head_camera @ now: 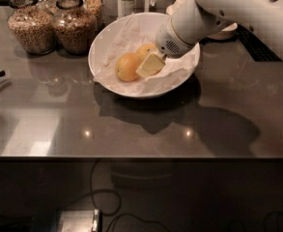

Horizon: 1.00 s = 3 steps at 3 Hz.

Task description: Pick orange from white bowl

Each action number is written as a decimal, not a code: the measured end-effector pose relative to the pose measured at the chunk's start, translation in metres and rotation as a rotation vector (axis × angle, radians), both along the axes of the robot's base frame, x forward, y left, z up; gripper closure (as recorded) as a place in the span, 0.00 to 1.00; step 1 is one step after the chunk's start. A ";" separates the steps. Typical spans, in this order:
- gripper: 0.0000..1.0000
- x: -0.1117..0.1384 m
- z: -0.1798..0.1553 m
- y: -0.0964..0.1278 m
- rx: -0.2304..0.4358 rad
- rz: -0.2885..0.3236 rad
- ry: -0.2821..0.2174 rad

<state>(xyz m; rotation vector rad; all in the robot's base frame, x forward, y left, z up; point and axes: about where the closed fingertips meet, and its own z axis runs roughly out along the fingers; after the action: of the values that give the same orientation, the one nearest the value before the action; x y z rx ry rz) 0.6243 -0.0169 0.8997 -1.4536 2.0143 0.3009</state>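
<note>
Orange (144,49) mid white bowl (146,91), gripper (151,65) at its 5 o'clock, probably touching; open or closed, can't tell. Firm, lightish, round, slick peel, prone to rolling: take across widest girth.

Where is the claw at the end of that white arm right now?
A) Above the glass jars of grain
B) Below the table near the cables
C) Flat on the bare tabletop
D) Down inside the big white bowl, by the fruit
D: the gripper sits inside the white bowl, right at the orange and beside the deeper-orange fruit, well away from the glass jars.
</note>
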 end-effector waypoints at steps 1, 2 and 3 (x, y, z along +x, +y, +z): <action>1.00 -0.015 0.052 0.017 0.099 0.088 -0.076; 1.00 -0.040 0.093 0.033 0.211 0.254 -0.112; 1.00 -0.077 0.108 0.043 0.311 0.492 -0.115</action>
<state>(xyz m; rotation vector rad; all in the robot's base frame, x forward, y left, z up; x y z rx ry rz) 0.5474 0.0258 1.0079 -1.6969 1.4210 0.6860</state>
